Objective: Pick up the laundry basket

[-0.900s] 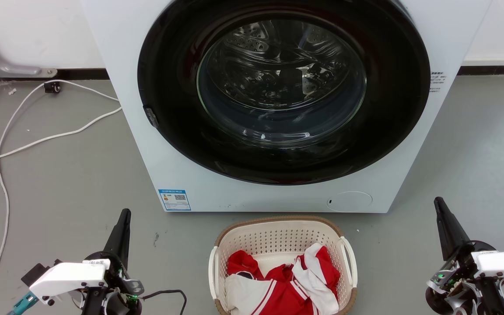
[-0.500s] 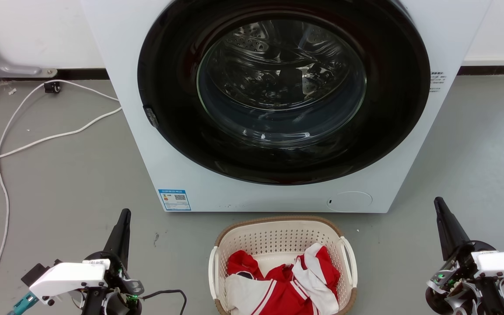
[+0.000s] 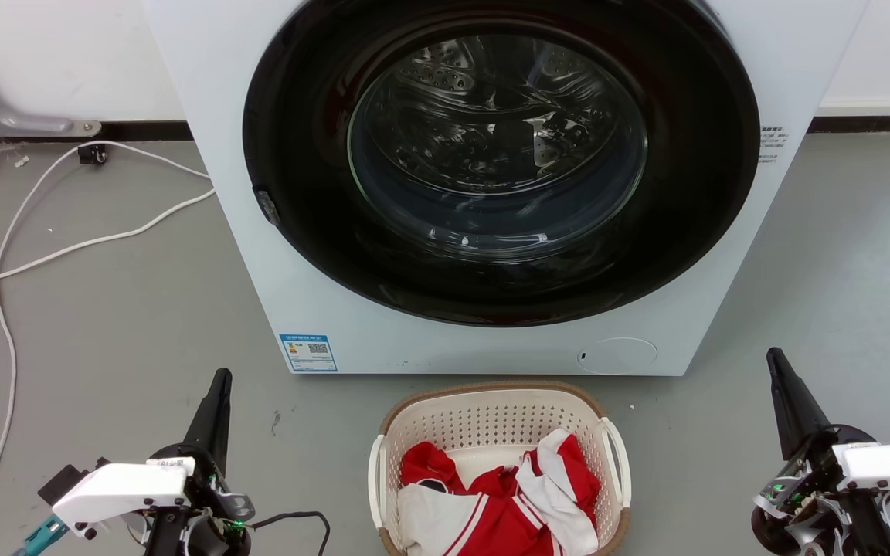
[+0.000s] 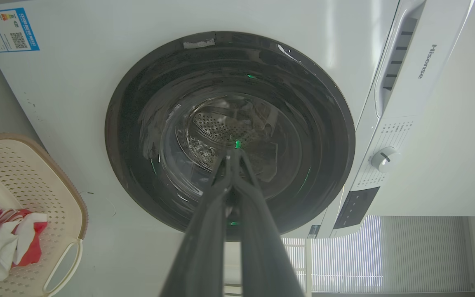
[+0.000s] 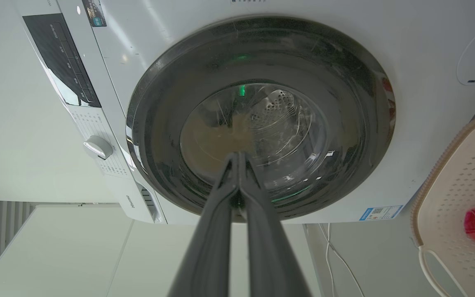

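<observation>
The laundry basket is a cream perforated oval with a brown rim and white loop handles at both sides. It stands on the floor just before the washer, at the bottom middle of the head view, and holds red and white clothes. My left gripper is shut and empty, well left of the basket. My right gripper is shut and empty, well right of it. The basket sits at the left edge of the left wrist view and at the right edge of the right wrist view.
A white front-loading washer with a dark round door stands close behind the basket. White cables trail over the grey floor at the left. Bare floor lies on both sides of the basket.
</observation>
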{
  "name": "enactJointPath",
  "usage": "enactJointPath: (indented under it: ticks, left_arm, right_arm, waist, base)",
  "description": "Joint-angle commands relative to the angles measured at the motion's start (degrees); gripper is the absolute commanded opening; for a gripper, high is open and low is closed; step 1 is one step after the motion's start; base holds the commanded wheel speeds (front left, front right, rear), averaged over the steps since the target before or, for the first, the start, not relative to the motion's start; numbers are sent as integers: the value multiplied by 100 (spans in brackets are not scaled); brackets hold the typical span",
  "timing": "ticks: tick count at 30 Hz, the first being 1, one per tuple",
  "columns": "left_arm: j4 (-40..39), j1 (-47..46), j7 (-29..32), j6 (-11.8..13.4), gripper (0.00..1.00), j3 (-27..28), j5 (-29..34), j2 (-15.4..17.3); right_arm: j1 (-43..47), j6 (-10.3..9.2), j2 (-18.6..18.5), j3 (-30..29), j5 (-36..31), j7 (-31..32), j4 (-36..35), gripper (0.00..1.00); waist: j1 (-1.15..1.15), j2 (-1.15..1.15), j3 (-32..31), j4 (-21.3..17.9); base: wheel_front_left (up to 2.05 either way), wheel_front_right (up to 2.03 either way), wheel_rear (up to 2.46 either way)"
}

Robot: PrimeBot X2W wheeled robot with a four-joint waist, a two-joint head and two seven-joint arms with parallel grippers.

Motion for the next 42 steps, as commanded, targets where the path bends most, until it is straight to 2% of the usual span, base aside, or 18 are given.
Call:
enactJointPath:
  ticks: [1,2,3,10,15,16,28,37,42]
  left_arm:
    - [6,-68,8,-17,0,21,23,-2]
    - [6,-68,9,-17,0,22,24,-1]
    - [4,0,0,0,100,-1,0,-2]
    - [8,11,-140,3,100,-218,61,-19]
    - [-63,-38,-294,2,100,-400,351,-7]
    - [-125,-53,-375,2,100,-429,684,-11]
    - [-290,-87,-672,42,100,-605,2141,-18]
    - [-324,-124,-872,96,100,-858,3328,-18]
    - [-311,-136,-952,115,100,-963,3777,-17]
  right_arm:
    - [-75,17,20,-8,-15,25,7,0]
    - [-75,17,21,-9,-14,25,7,0]
    - [0,0,1,0,0,-1,5,100]
    - [113,1,4,43,-80,-130,-37,100]
    - [183,1,-33,108,-426,-289,-130,100]
    - [217,2,-40,146,-696,-373,-218,100]
    - [343,3,-26,114,-2385,-657,-537,100]
    - [451,5,-11,184,-3755,-633,-863,100]
    - [500,5,-7,210,-4266,-598,-956,100]
  waist:
    - [0,0,0,0]
    - [0,0,0,0]
    - [0,0,0,0]
    - [0,0,1,0]
    - [0,0,1,3]
    - [0,0,2,6]
    - [0,0,2,7]
    - [0,0,5,20]
    - [0,0,6,25]
  base:
    - [0,0,0]
    - [0,0,0]
    - [0,0,0]
    - [0,0,0]
    - [0,0,0]
    - [0,0,0]
    - [0,0,0]
    - [0,0,0]
    - [0,0,0]
